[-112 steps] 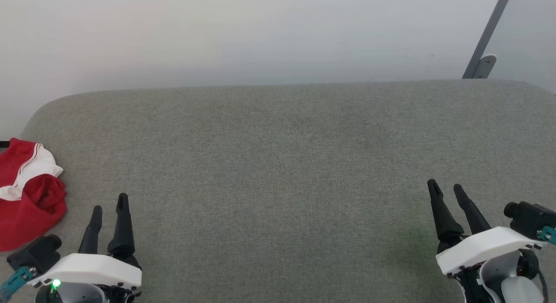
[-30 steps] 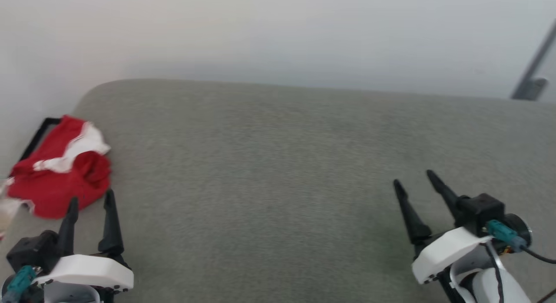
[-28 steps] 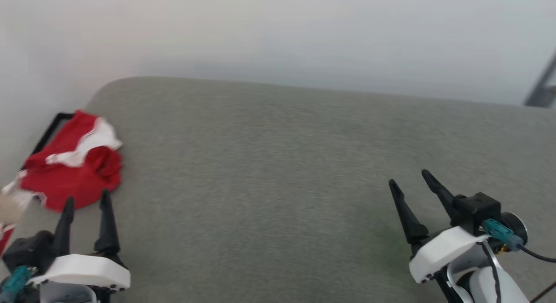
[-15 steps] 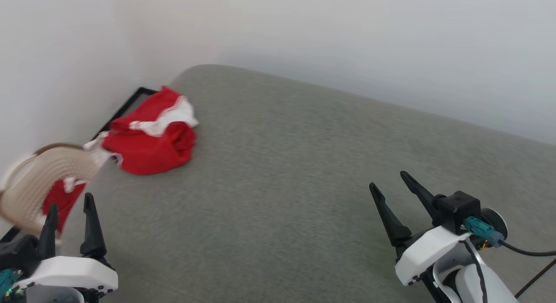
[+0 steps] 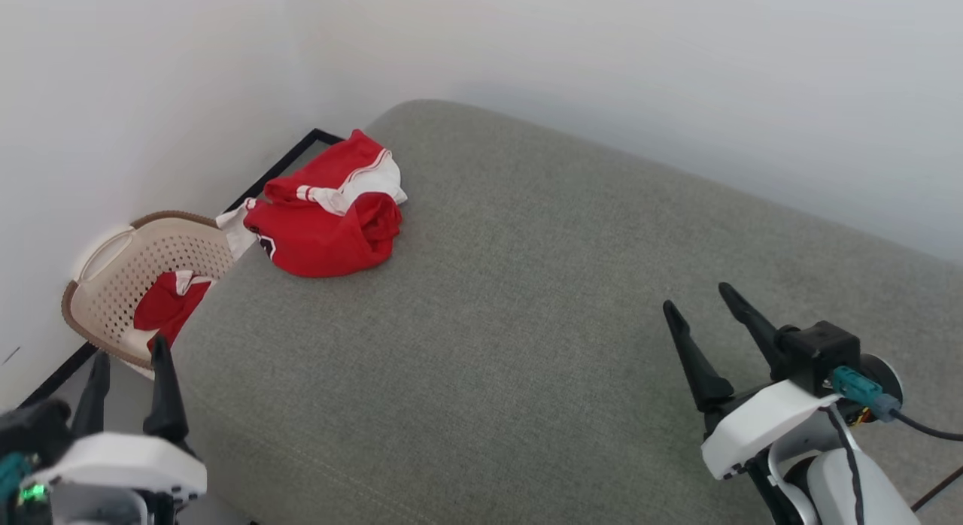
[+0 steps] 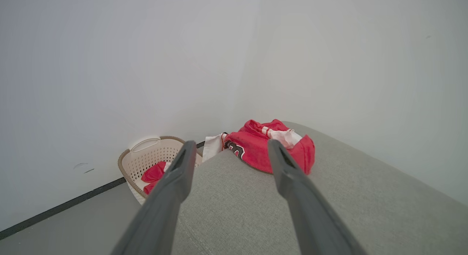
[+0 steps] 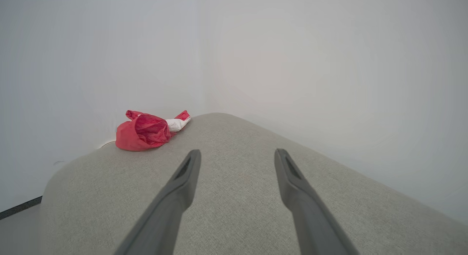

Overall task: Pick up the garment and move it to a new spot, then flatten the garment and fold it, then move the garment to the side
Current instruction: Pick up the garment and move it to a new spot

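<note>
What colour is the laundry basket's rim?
Brown rim on a cream, perforated laundry basket. The head view shows it best.

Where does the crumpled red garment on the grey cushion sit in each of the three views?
Head view: garment upper left, at the left edge of the grey cushion.
Left wrist view: garment at centre.
Right wrist view: garment left of centre.
Shared landmark: the grey cushion's rounded far corner, beside it.
</note>
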